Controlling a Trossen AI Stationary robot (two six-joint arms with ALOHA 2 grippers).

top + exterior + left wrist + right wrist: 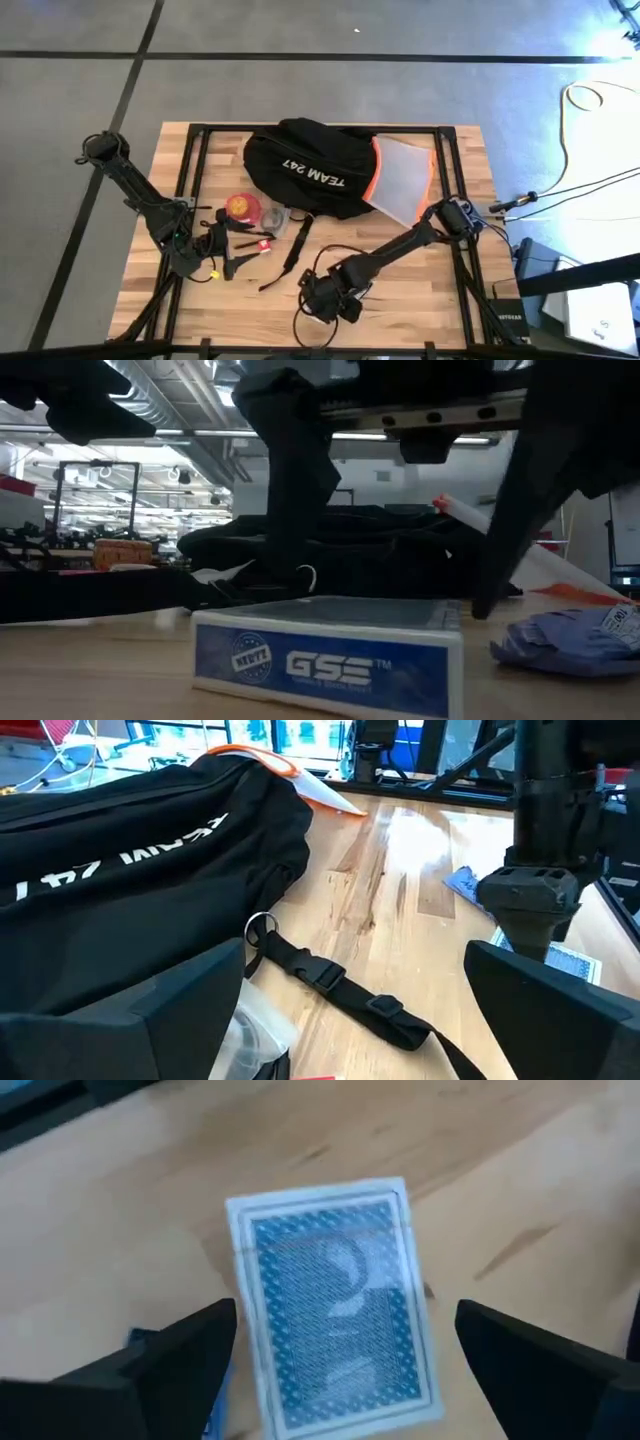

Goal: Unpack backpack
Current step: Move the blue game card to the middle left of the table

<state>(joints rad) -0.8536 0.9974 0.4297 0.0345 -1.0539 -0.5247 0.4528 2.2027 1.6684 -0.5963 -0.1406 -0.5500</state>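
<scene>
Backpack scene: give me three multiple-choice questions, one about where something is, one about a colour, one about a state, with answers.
1. Where does the blue card box lie?
A. inside the backpack
B. on the table below the right claw
C. in the left claw

2. What colour is the backpack's lettering?
A. white
B. yellow
C. red

3. How is the right claw?
A. shut on the box
B. shut, empty
C. open

Answers:
1 B, the right wrist view shows the box flat on wood between the fingers.
2 A, "TEAM 247" reads white.
3 C, the fingers stand wide apart.
</scene>
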